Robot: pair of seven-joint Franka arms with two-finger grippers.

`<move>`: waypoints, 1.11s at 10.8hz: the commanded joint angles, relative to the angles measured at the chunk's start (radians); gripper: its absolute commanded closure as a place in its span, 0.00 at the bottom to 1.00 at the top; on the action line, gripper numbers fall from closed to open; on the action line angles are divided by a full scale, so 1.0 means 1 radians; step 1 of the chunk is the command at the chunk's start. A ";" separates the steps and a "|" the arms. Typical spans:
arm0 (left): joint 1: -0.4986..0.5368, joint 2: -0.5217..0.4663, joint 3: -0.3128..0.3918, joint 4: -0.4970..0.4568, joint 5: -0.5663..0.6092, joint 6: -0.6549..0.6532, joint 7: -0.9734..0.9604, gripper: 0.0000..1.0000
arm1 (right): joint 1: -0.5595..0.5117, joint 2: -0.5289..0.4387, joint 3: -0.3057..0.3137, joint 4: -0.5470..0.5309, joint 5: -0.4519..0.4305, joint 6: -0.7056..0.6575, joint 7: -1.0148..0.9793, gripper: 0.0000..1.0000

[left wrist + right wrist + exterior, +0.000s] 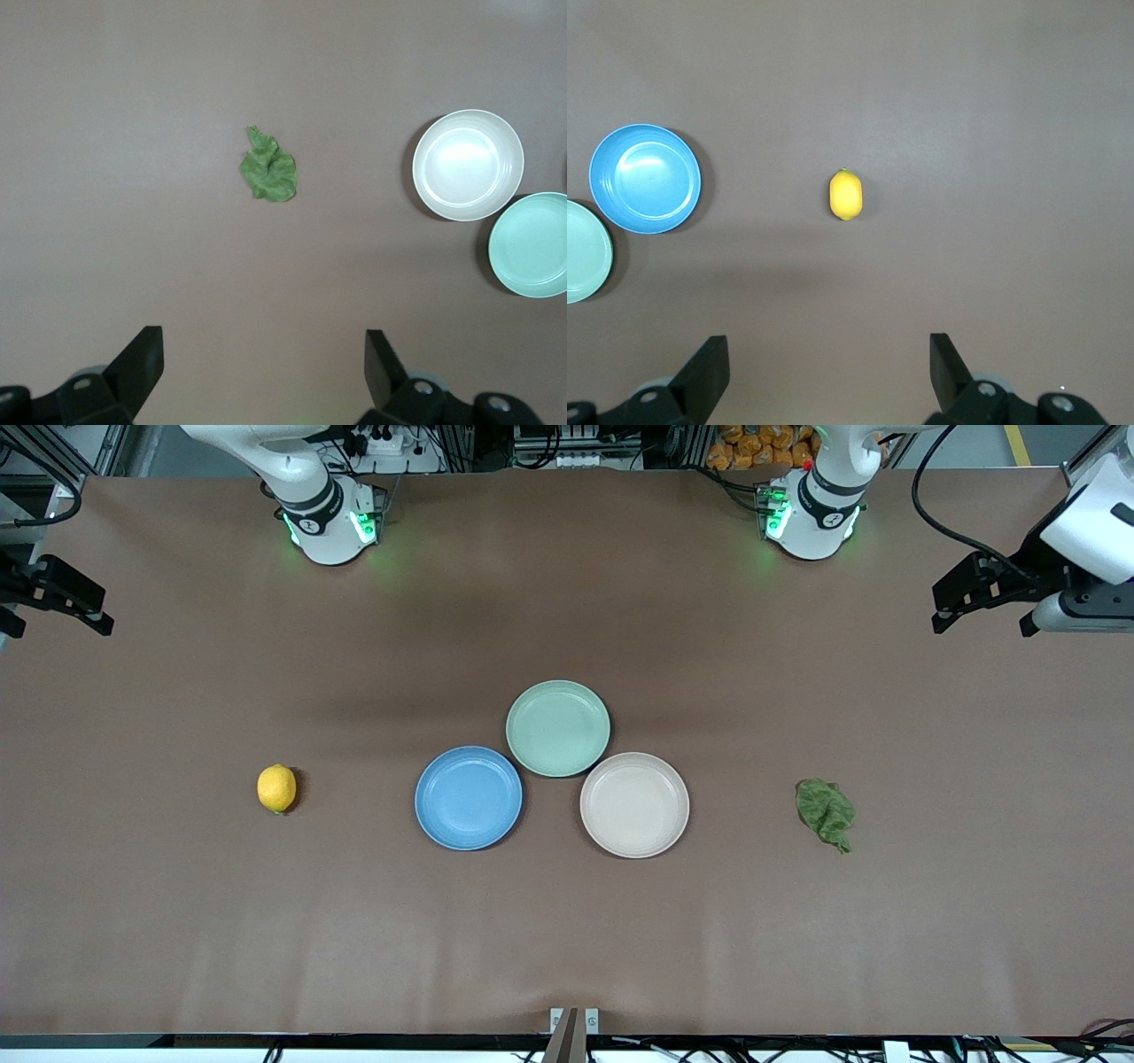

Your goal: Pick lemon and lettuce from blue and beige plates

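The lemon (pixel 276 788) (pixel 845 194) lies on the bare table toward the right arm's end, apart from the blue plate (pixel 468 797) (pixel 645 178). The lettuce (pixel 826 813) (pixel 269 168) lies on the table toward the left arm's end, apart from the beige plate (pixel 634 804) (pixel 468 164). Both plates hold nothing. My right gripper (pixel 58 627) (pixel 829 347) hangs open high over its end of the table, with nothing between its fingers. My left gripper (pixel 983 624) (pixel 264 341) hangs open the same way over its own end.
A mint-green plate (pixel 557 728) (pixel 532 244) touches the blue and beige ones and lies farther from the front camera than both. It also holds nothing. The arm bases (pixel 332 518) (pixel 811 514) stand along the table's edge farthest from the front camera.
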 commanded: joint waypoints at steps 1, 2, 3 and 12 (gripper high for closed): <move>0.005 0.005 -0.002 0.002 -0.018 0.008 0.020 0.00 | 0.004 0.009 0.001 0.026 -0.012 -0.023 -0.010 0.00; 0.007 0.005 -0.001 0.002 -0.019 0.008 0.019 0.00 | 0.004 0.009 0.001 0.026 -0.012 -0.023 -0.010 0.00; 0.008 0.005 -0.002 0.001 -0.019 0.008 0.017 0.00 | 0.004 0.008 0.001 0.026 -0.012 -0.024 -0.010 0.00; 0.001 0.019 -0.001 0.000 -0.019 0.008 0.013 0.00 | 0.010 0.026 0.001 0.017 -0.012 -0.023 -0.003 0.00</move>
